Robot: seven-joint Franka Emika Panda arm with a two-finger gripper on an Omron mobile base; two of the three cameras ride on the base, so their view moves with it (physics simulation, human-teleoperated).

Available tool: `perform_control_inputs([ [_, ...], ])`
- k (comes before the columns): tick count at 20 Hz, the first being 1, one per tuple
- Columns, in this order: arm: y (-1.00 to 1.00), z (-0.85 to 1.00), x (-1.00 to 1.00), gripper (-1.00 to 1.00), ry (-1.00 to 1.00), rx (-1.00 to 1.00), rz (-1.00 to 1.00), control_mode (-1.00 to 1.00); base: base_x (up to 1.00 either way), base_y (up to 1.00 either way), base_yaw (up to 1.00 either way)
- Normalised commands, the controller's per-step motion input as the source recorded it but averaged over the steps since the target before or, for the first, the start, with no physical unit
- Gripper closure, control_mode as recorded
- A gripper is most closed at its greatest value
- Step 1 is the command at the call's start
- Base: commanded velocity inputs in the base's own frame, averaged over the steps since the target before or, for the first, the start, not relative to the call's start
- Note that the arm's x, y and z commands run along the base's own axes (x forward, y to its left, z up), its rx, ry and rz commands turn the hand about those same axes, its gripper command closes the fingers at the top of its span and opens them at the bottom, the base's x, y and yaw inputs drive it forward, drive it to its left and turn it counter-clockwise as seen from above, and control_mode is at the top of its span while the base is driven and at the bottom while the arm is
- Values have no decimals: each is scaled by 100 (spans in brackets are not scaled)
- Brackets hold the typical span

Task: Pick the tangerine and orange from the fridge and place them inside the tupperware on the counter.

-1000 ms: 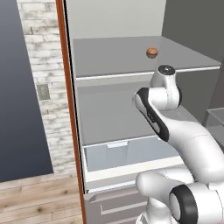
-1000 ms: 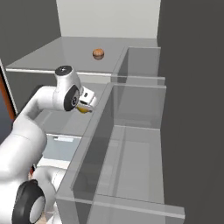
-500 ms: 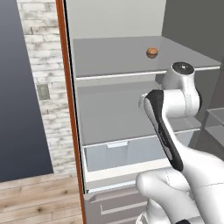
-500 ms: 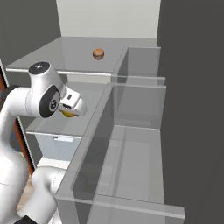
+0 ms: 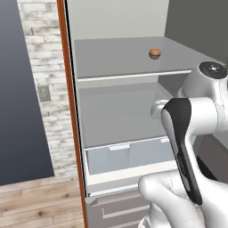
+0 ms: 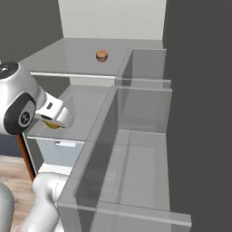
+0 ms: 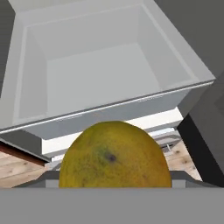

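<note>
- Left base view: the fridge [image 5: 120, 133] is seen open, and a small brown-orange fruit [image 5: 154, 53] is seen on its upper shelf [image 5: 111, 62], a little right of centre. The arm is raised in front of the right side.
- Right base view: the gripper [image 6: 55, 122] is seen in front of the shelves, with an orange [image 6: 53, 123] pinched beneath it.
- Hand view: the orange [image 7: 114, 156] is held between the fingers, above a closed grey drawer [image 7: 30, 78].

- The orange [image 7: 114, 157] has dull, pitted, mottled yellow-orange skin.
- The fridge [image 5: 120, 62] shelves look smooth, matt grey; its crisper drawer [image 5: 129, 156] is translucent plastic.
- The floor [image 5: 40, 205] is pale wood planks.
- The wall [image 5: 44, 80] is rough whitish brick.
</note>
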Motion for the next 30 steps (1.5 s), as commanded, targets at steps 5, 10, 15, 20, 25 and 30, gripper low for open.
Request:
perform_control_inputs([
  [5, 0, 0, 0, 100, 0, 0, 0, 100, -100, 31, 0],
  [10, 0, 0, 0, 100, 0, 0, 0, 100, -100, 59, -17],
  [15, 0, 0, 0, 100, 0, 0, 0, 100, -100, 61, -83],
  [20, 0, 0, 0, 100, 0, 0, 0, 100, -93, 52, -100],
  [25, 0, 0, 0, 100, 0, 0, 0, 100, -57, 30, -100],
  [30, 0, 0, 0, 100, 0, 0, 0, 100, 7, -16, -100],
])
